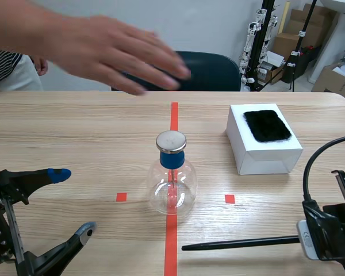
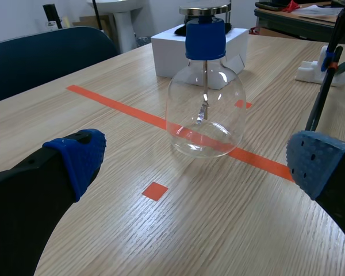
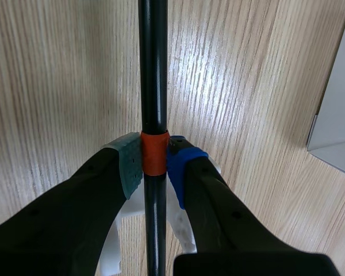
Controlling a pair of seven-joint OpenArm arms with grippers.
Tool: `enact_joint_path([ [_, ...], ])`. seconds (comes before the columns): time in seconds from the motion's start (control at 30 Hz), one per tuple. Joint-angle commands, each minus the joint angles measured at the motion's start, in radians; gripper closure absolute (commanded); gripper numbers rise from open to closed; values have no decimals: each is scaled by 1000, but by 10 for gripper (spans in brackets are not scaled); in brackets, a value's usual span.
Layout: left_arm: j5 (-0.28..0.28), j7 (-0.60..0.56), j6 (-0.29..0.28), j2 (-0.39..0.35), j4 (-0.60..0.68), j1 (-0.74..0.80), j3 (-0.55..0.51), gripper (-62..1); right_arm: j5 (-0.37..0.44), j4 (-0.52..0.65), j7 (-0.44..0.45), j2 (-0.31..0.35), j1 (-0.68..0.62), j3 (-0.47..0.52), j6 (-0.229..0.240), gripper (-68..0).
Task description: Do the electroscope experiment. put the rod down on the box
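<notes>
The right wrist view shows what the scene view cannot: the right claw [image 3: 154, 167] is pinching the black rod [image 3: 152, 86], its grey-green and blue pads pressed onto either side of an orange band [image 3: 154, 152] on the shaft. A white piece [image 3: 181, 230] lies under the fingers, possibly a stand, though too little of it shows to be sure. The scene view gives the rod's lie. It is held low and roughly level above the surface [image 1: 75, 132], its free end pointing toward the red tape line [image 1: 171, 241]. It is well apart from the white box [image 1: 264, 152], which stands farther back with a black fur pad [image 1: 267, 125] on its top. The left claw [image 1: 73, 202] hangs spread wide at the near left with nothing between its blue pads. Its wrist view looks straight at the electroscope [image 2: 206, 109], a clear glass flask with a blue stopper [image 2: 205, 39] and a metal cap [image 2: 205, 10], standing on the tape line ahead of the fingers. That view also shows the thin metal strip inside the glass. A person's hand [image 1: 115, 49] reaches in above the far side of the surface, blurred. The surface is pale wood grain. Behind it stand a dark chair [image 1: 213, 72], cardboard boxes [image 1: 333, 80] and a light wall.
</notes>
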Motion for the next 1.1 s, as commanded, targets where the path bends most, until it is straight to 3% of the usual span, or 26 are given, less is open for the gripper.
enact_joint_path([
  [0.0, -14, -14, 2, -6, 11, -3, -6, -623, 2, 8, 7, 11, 18, 0, 8, -4],
  [1.07, -14, -14, 2, -6, 11, -3, -6, -623, -56, -19, 11, -39, 30, -33, 8, -7],
])
